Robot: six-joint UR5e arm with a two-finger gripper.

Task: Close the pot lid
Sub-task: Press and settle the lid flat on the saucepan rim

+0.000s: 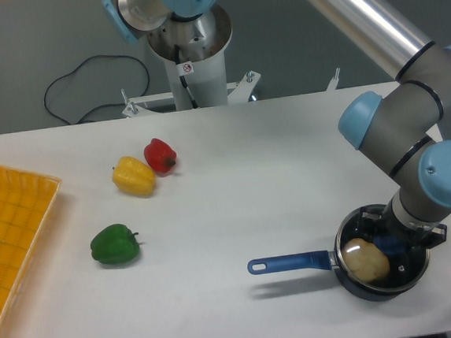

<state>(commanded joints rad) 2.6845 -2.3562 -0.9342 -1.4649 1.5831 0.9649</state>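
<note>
The black pot (354,284) stands at the table's front right, its blue handle (289,262) pointing left. The glass lid (357,240) lies level over the pot's mouth, its metal rim following the pot's rim. Through the glass I see a pale yellow, potato-like lump (365,259) inside. My gripper (391,243) comes down from above onto the lid's blue knob (388,242), with its fingers close on either side of it. The wrist hides the back right part of the lid.
A green pepper (114,244), a yellow pepper (134,176) and a red pepper (160,155) lie on the left half of the table. An orange tray (14,235) sits at the left edge. The robot base (192,53) stands behind the table.
</note>
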